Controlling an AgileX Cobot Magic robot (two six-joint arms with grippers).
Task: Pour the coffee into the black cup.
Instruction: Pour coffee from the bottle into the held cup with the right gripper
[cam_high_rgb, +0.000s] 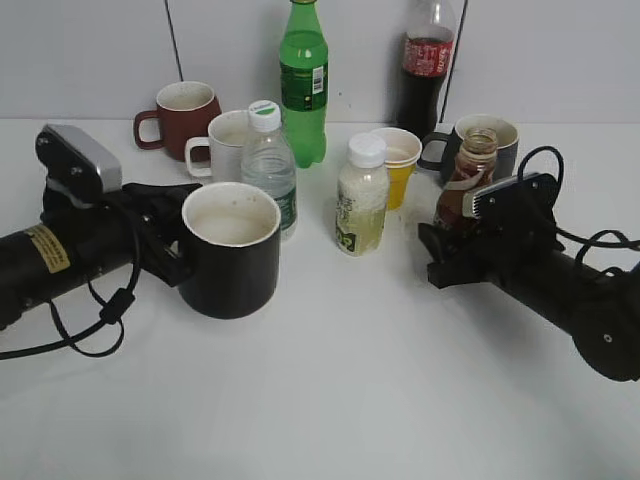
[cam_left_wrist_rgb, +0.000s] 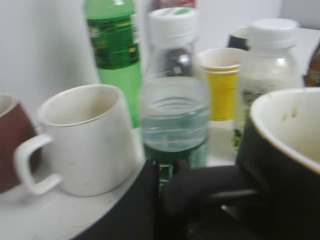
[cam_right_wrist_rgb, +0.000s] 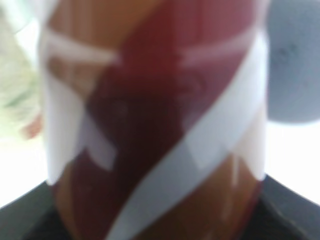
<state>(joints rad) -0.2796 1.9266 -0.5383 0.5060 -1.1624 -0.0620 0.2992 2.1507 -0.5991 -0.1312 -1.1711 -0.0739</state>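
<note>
The black cup, glossy with a whitish inside, is held left of centre above the white table. My left gripper is shut on its loop handle from the left. In the left wrist view the cup fills the right side and the gripper is at the handle. The coffee bottle, uncapped, stands upright at the right. My right gripper is shut on its lower body. In the right wrist view its brown label with the white and red swirl fills the frame between the jaws.
Behind stand a maroon mug, a white mug, a water bottle, a green soda bottle, a cola bottle, a pale capped drink bottle, a yellow paper cup and a dark grey mug.
</note>
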